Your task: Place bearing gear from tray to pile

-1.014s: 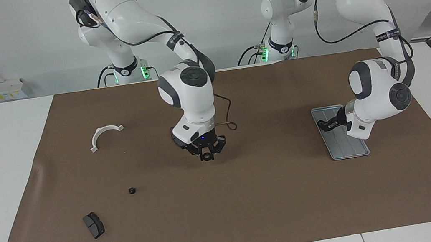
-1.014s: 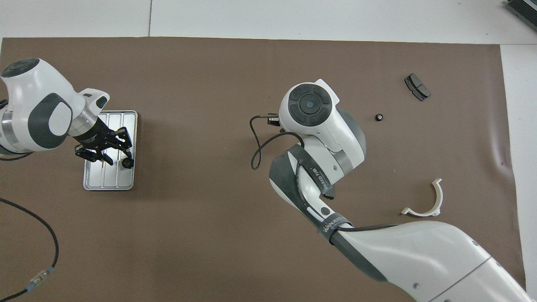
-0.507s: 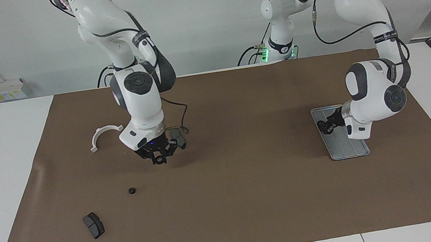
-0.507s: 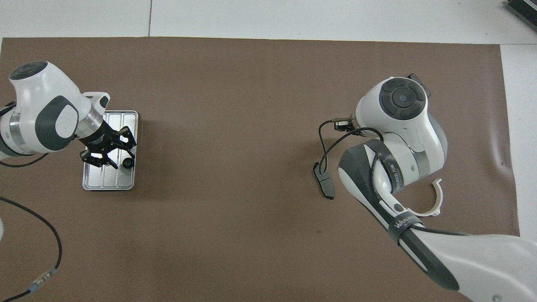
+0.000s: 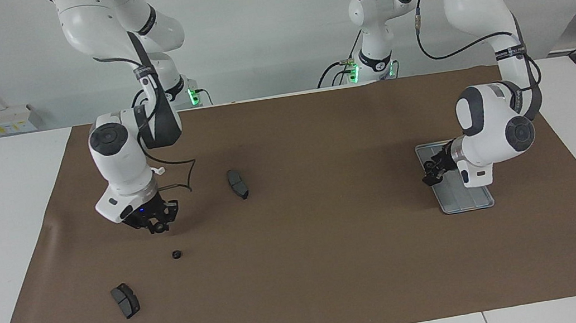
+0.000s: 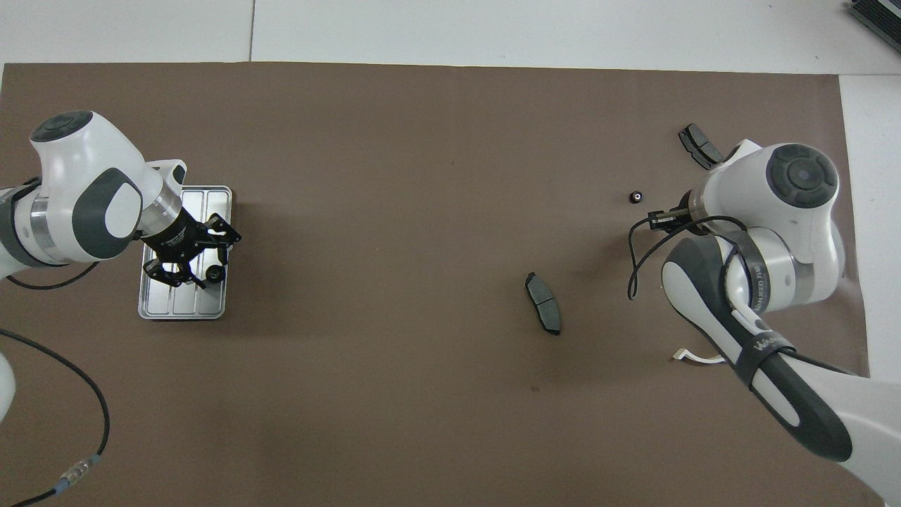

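The right gripper (image 5: 158,225) had swung from mid-worktop to above the pile (image 5: 177,253), uncovering a pad (image 5: 237,184). The left gripper (image 6: 188,267) had barely shifted over the tray (image 6: 183,310). The gear (image 6: 213,274) still lay there, unmoved. The left gripper was part open, the right most likely closed on something.

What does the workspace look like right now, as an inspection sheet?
Surface: brown mat on white table.
Job's things: tray at left arm's end, tray gear on it; loose gear, outer brake pad, middle brake pad, half-hidden white bracket.
Clutter: nothing seen.
Tools: left tool over tray; right tool over mat beside loose gear.
Cables: wrist cable; left arm's cable hanging above mat.
Surroundings: white wall, white box.
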Robot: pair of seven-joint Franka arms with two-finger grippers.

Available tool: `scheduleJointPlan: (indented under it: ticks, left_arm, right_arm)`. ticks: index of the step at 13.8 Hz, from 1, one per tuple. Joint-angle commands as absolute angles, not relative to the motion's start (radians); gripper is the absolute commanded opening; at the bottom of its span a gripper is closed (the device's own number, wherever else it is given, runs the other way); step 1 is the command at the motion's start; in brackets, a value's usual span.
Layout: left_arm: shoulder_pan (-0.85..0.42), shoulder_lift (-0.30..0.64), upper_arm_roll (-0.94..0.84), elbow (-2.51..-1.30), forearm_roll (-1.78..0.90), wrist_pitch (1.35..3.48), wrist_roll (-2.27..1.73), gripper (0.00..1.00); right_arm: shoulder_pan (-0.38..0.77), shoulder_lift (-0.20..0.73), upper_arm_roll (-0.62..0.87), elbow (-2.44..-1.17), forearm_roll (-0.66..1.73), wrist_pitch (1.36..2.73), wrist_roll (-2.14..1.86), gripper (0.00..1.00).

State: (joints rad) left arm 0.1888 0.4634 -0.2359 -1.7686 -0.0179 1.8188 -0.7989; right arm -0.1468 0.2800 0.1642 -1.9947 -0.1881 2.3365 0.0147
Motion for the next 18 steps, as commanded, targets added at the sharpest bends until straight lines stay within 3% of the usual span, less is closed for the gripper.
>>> scheduleJointPlan:
  ticks: [1, 6, 9, 10, 12, 13, 14, 18]
  left_arm:
    - [0.181, 0.457, -0.232, -1.812, -0.009, 1.865, -0.848, 0.58]
    - [0.181, 0.456, -0.232, -1.812, -0.009, 1.871, -0.851, 0.55]
    - [0.179, 0.457, -0.232, -1.809, -0.009, 1.885, -0.857, 0.40]
    - [0.179, 0.459, -0.232, -1.807, -0.009, 1.890, -0.857, 0.36]
    - [0.181, 0.459, -0.232, -1.799, -0.011, 1.894, -0.857, 0.28]
    - [0.181, 0.459, -0.232, -1.796, -0.011, 1.893, -0.857, 0.26]
    - [0.181, 0.459, -0.232, -1.792, -0.011, 1.893, -0.857, 0.24]
    - [0.186, 0.457, -0.232, -1.723, -0.011, 1.859, -0.853, 0.24]
  right_arm:
    - [-0.196, 0.261, 0.179, -2.033, -0.164, 2.365, -0.078, 0.00]
    - [-0.250, 0.308, 0.181, -2.034, -0.163, 2.396, -0.109, 0.00]
    - [-0.247, 0.318, 0.179, -2.033, -0.138, 2.404, -0.106, 0.00]
    - [-0.245, 0.318, 0.179, -2.033, -0.138, 2.405, -0.103, 0.10]
    - [-0.242, 0.318, 0.181, -2.031, -0.138, 2.404, -0.103, 0.65]
    - [-0.242, 0.318, 0.179, -2.029, -0.138, 2.402, -0.103, 0.88]
    - [-0.242, 0.316, 0.179, -2.028, -0.138, 2.402, -0.101, 1.00]
    - [-0.232, 0.284, 0.181, -2.005, -0.138, 2.385, -0.078, 1.00]
